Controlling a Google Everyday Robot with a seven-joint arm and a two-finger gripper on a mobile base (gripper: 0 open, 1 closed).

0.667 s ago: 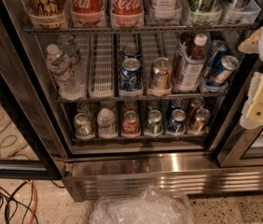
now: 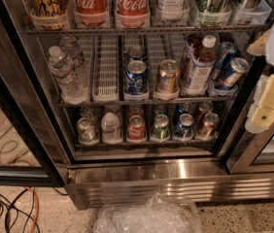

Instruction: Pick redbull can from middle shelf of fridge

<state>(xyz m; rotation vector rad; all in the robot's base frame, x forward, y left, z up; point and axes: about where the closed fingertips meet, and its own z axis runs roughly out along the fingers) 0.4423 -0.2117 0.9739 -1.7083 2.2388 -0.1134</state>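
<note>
The redbull can (image 2: 232, 72) stands at the right end of the middle shelf (image 2: 142, 101), tilted in its white lane tray. A second slim can of the same kind (image 2: 223, 56) is just behind it.

We see the hand (image 2: 271, 98) at the right edge of the view, outside the fridge (image 2: 176, 171) and in front of its black door frame. Only cream and white parts of the hand show, the lower one slanting down to the left. The arm behind it is out of view. We cannot tell whether the hand is open or closed. We see nothing in it, and it touches no can.

The redbull can lies near the hand, to its left and a little above its lower tip.

To the can's left on the same shelf stand a white-capped bottle (image 2: 197, 67), a gold can (image 2: 167, 76) and a wider blue soda can (image 2: 136, 76). Water bottles (image 2: 66, 74) stand at the far left.
</note>
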